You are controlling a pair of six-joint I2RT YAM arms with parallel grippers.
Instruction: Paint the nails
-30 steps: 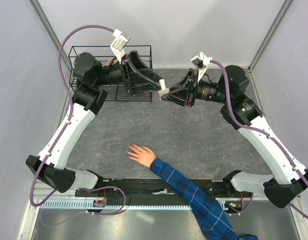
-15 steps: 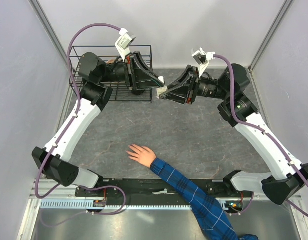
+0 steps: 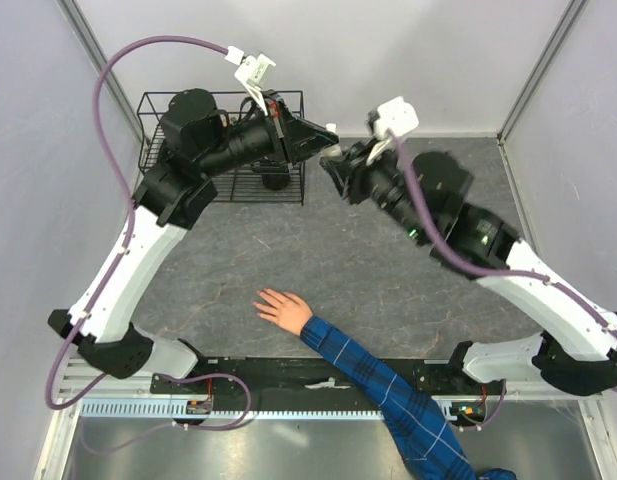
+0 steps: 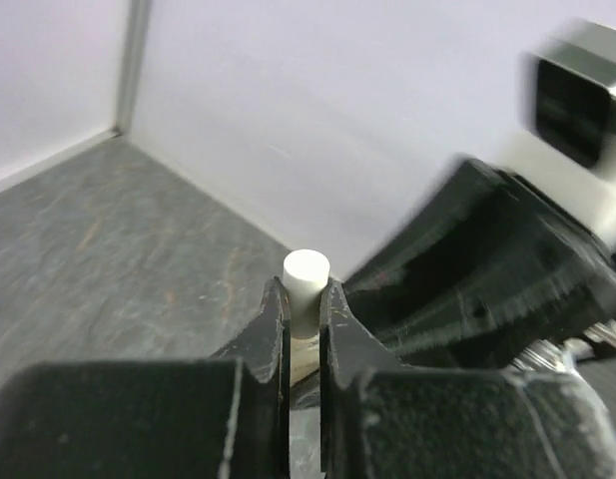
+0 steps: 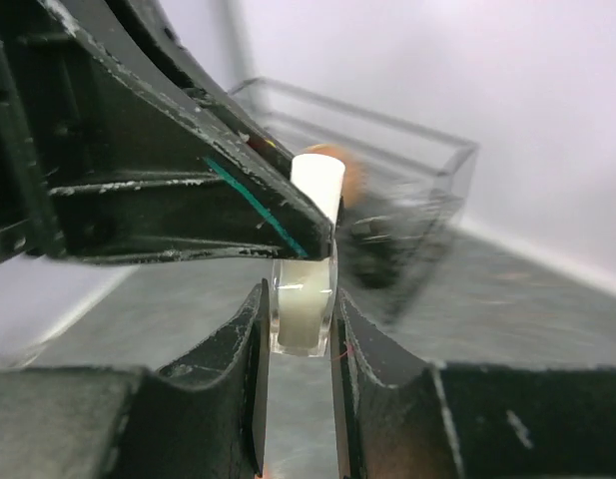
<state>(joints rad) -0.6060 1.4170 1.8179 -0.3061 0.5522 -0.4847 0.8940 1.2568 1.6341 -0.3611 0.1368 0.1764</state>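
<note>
A bare hand [image 3: 284,308] with a blue plaid sleeve [image 3: 388,395] lies flat on the table near the front. Its nails are too small to make out. High above the back of the table both grippers meet at a small clear bottle [image 5: 304,304] of pale liquid. My right gripper [image 5: 300,311] is shut on the bottle's glass body. My left gripper [image 4: 304,295] is shut on its white cap [image 4: 307,273]. In the top view the left gripper [image 3: 322,140] and right gripper [image 3: 337,163] touch tip to tip around the bottle [image 3: 331,150].
A black wire basket [image 3: 160,140] stands at the back left, partly under the left arm, and shows blurred behind the bottle as the basket [image 5: 427,165] in the right wrist view. Grey walls close in the back and sides.
The left gripper has closed on the bottle's cap. Both arms have shifted toward the back wall, the right arm swinging left and rising. The hand has stayed still.
</note>
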